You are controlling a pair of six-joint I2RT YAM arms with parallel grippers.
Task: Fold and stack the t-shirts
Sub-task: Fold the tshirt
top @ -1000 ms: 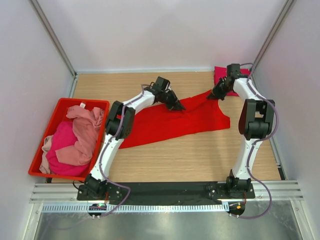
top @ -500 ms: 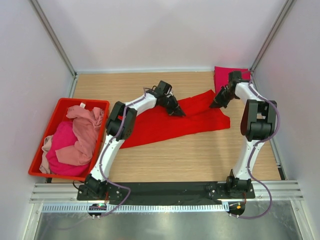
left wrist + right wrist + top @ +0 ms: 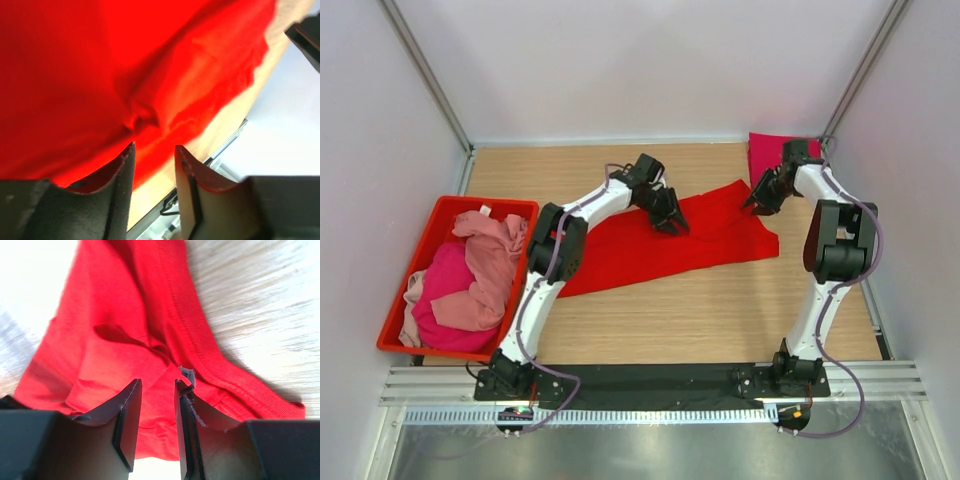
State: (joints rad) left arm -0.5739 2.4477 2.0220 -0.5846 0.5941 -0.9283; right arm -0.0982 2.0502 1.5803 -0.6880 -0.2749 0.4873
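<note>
Red shirt (image 3: pixel 620 255) half-folded on desk (image 3: pixel 720 310), left fingers (image 3: pixel 112 195) and right fingers (image 3: pixel 125 415) slightly spread; crimson shirt (image 3: pixel 765 155) folded, pink shirts (image 3: pixel 485 265) wait in bin (image 3: pixel 450 205).

Probably a robotics test lab: white panel walls (image 3: pixel 620 70), aluminium framing (image 3: pixel 430 385) and a wooden tabletop (image 3: pixel 700 310).

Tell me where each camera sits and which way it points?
Top external: fixed above and behind the arms, looking down at the table; left arm and right arm show whole.
Left wrist: on the left arm, looking past its own jaws, close over the red t-shirt.
Right wrist: on the right arm, looking past its own jaws at the shirt's hemmed edge and bare wood.
Shared: all three see that t-shirt.
</note>
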